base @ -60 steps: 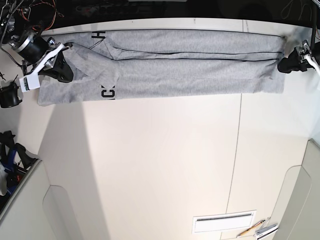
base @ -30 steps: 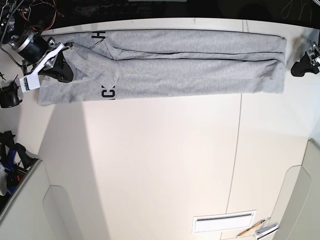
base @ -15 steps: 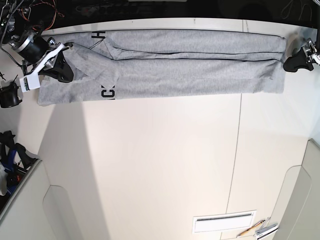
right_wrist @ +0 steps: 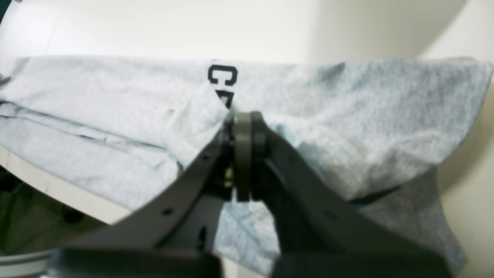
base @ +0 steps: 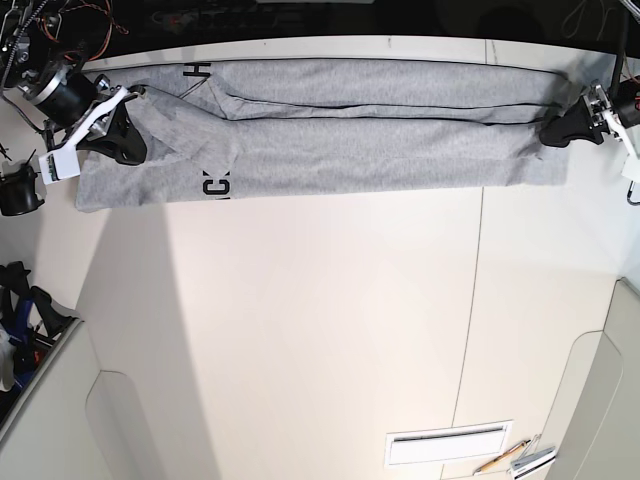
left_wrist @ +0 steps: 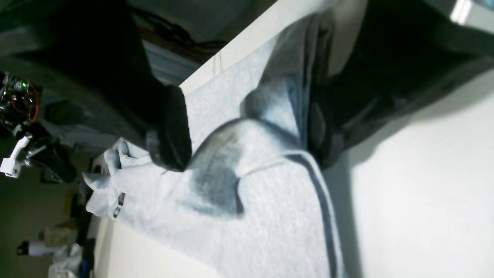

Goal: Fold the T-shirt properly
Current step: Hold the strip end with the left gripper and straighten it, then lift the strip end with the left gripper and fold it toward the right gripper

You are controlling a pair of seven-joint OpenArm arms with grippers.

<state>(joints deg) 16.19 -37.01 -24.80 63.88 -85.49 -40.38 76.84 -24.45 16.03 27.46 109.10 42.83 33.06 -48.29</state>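
The heather-grey T-shirt (base: 380, 130) lies folded into a long band along the table's far edge, with black letters (base: 215, 185) showing near its left end. My right gripper (base: 130, 148) is at that left end, shut and empty above the cloth. In the right wrist view its tips (right_wrist: 241, 119) meet above a fold just below a black "C" (right_wrist: 222, 75). My left gripper (base: 557, 127) is over the band's right end, open. In the left wrist view its dark fingers (left_wrist: 170, 127) straddle a hump of the T-shirt (left_wrist: 270, 216).
A table seam (base: 480, 300) runs front to back right of centre. A white slotted plate (base: 450, 443) and a pencil (base: 500, 458) lie near the front edge. Cables and hardware (base: 60, 30) crowd the back left corner.
My left gripper has moved in from beyond the shirt's right end and now sits over that end, jaws still wide. The right gripper and the shirt have stayed in place.
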